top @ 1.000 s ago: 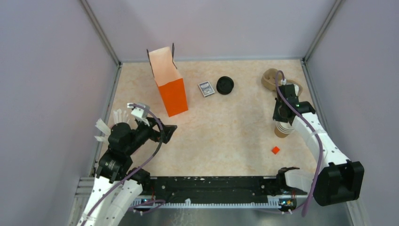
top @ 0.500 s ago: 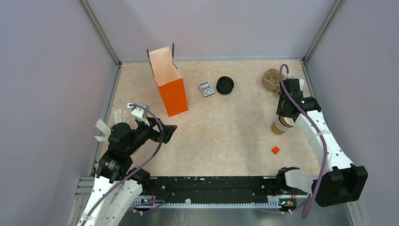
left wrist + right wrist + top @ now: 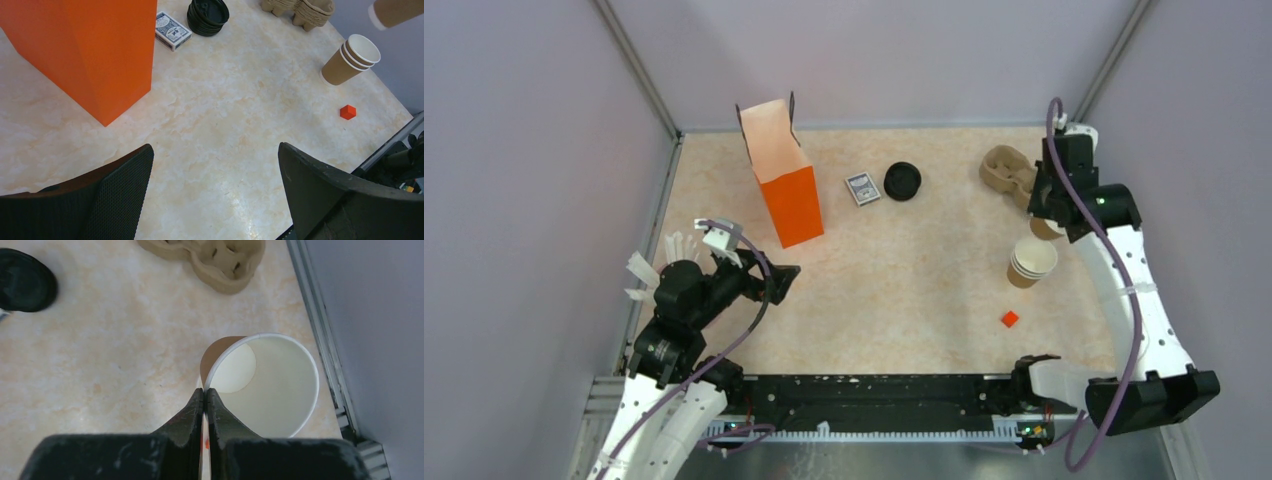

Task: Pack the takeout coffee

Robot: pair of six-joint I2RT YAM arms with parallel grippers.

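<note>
With the tall orange paper bag [image 3: 789, 200] open at upper left of the top view and the left gripper [image 3: 215, 165] spread wide, the right gripper [image 3: 205, 397], at upper right beside the brown pulp carrier [image 3: 1006, 172], is clamped on the rim of the small tan paper cup [image 3: 270, 385] and should carry it upright.
</note>
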